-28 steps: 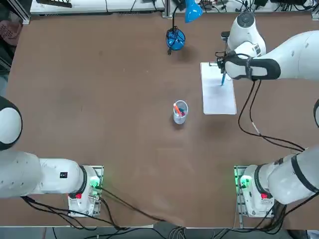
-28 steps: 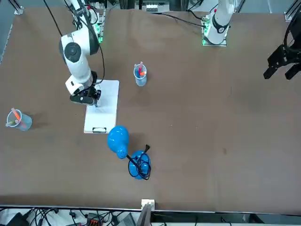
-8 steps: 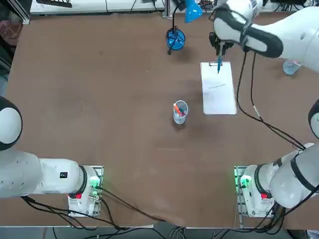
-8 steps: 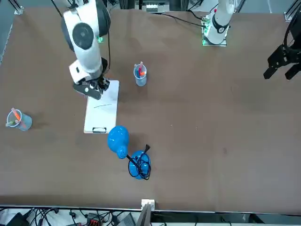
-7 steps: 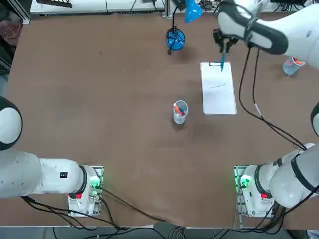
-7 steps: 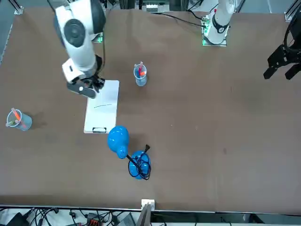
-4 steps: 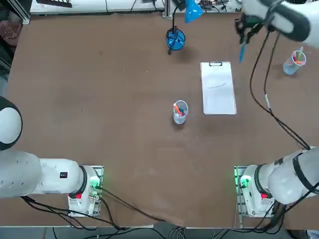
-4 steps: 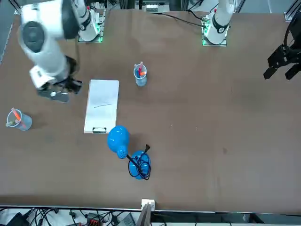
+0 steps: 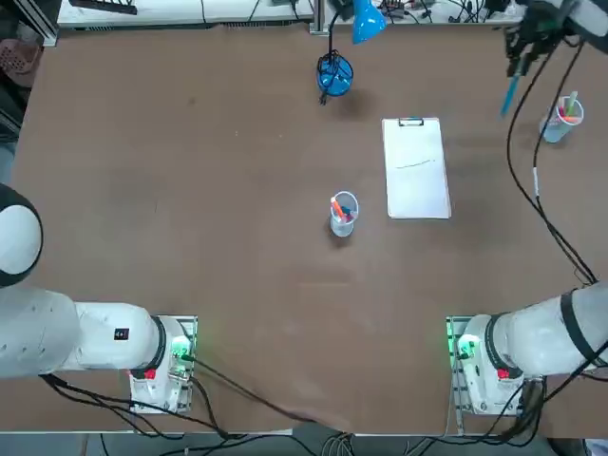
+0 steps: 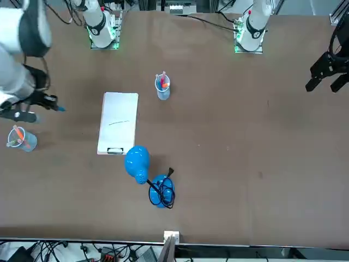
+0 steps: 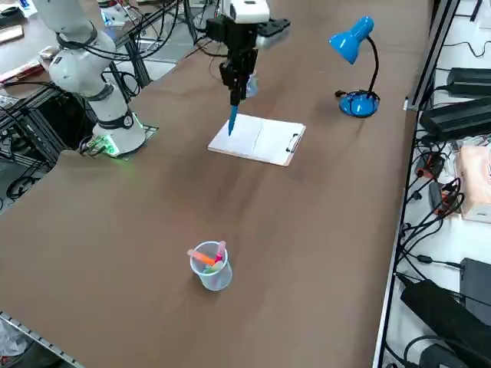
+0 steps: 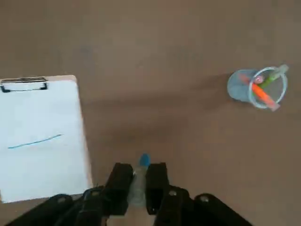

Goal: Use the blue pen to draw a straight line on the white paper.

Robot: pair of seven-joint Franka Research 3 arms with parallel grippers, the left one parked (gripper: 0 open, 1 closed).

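Note:
The white paper (image 9: 415, 180) lies flat on the brown table, its dark clip (image 9: 410, 122) on the far short edge. A thin blue line (image 12: 35, 141) crosses the sheet. My right gripper (image 9: 520, 59) hangs well above the table, to the right of the paper, shut on the blue pen (image 9: 510, 95). The pen points down, its tip in the air over bare table between the paper and a clear cup. In the wrist view the pen (image 12: 143, 161) sticks out between the two dark fingers (image 12: 121, 181). The side view shows the gripper (image 11: 238, 77) high up, with the pen (image 11: 232, 119) clear of the paper (image 11: 257, 138).
A clear cup (image 9: 560, 119) with orange and pink pens stands right of the paper, close to the gripper. A second cup of pens (image 9: 343, 214) stands left of the paper. A blue desk lamp (image 9: 332, 71) sits at the far edge.
The right arm has lifted the pen off the paper and swung it to the right, toward the cup. A drawn blue line now shows on the sheet.

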